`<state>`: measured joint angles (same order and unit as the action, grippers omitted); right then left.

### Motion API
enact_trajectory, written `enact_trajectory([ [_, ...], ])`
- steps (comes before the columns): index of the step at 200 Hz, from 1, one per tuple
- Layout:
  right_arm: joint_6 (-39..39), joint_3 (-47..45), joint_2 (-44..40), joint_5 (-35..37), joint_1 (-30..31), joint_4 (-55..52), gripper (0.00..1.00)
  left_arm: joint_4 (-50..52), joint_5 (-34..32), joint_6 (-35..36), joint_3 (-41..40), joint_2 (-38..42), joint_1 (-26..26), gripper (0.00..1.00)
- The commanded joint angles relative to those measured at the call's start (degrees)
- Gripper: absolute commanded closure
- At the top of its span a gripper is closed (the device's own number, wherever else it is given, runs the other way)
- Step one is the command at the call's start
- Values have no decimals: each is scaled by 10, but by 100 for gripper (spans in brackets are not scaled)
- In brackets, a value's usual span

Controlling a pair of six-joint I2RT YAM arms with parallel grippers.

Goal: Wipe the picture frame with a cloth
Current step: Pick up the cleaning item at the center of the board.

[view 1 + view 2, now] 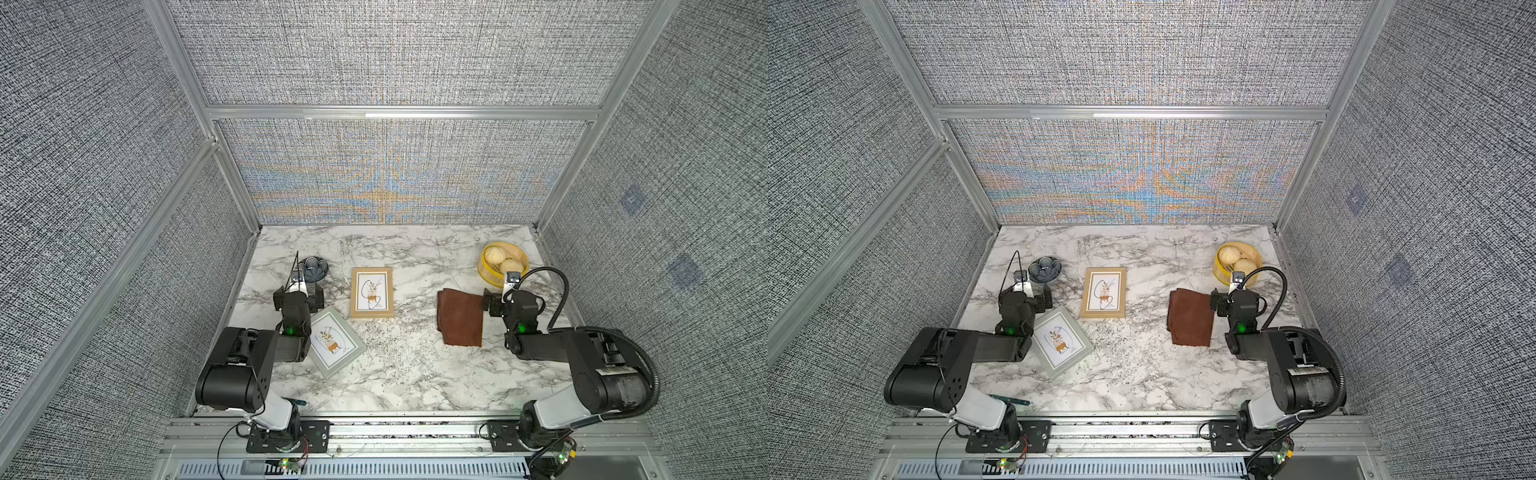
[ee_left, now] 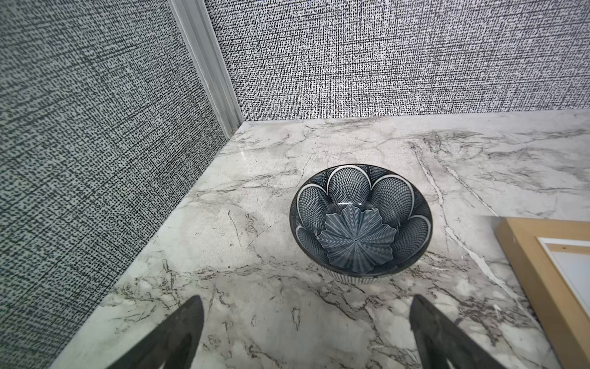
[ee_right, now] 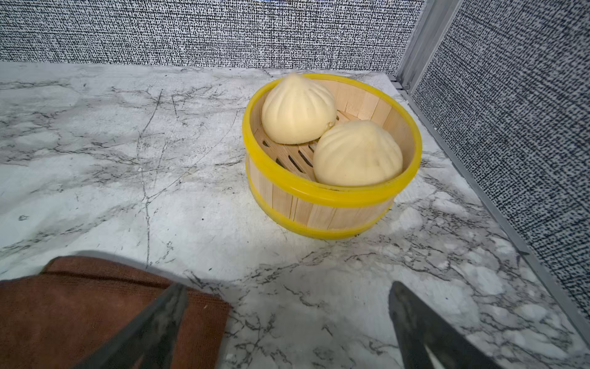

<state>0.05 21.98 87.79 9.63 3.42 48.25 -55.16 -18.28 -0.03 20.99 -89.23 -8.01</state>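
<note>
My left pincer point(image 2: 306, 300) and right pincer point(image 3: 287, 286) both stand wide open and empty over a marble table point(image 1: 415, 374); the cloth point(image 1: 460, 318) lies flat by the right one.

Left to right I see: a dark patterned bowl point(image 2: 360, 223) just ahead of the left pincer; a grey-green picture frame point(image 1: 334, 343) lying flat at an angle beside the left arm; a light wooden picture frame point(image 1: 372, 293) lying flat near the middle. Then comes the reddish-brown cloth, folded, apart from the wooden frame. One right finger point(image 3: 159, 319) is over its corner, not touching it. Far right, a yellow-rimmed steamer basket point(image 3: 332, 195) holds two pale buns point(image 3: 298, 108).
</note>
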Motion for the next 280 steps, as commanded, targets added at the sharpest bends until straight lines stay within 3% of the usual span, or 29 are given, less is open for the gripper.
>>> enact_trajectory([
  [1, -1, -1, 1, 4, 1, 16, 1, -4, -1, 2, 0, -1, 1, 0],
  [280, 1, 0, 1, 2, 0, 14, 1, -27, -12, 1, -12, 5, 0, 0],
])
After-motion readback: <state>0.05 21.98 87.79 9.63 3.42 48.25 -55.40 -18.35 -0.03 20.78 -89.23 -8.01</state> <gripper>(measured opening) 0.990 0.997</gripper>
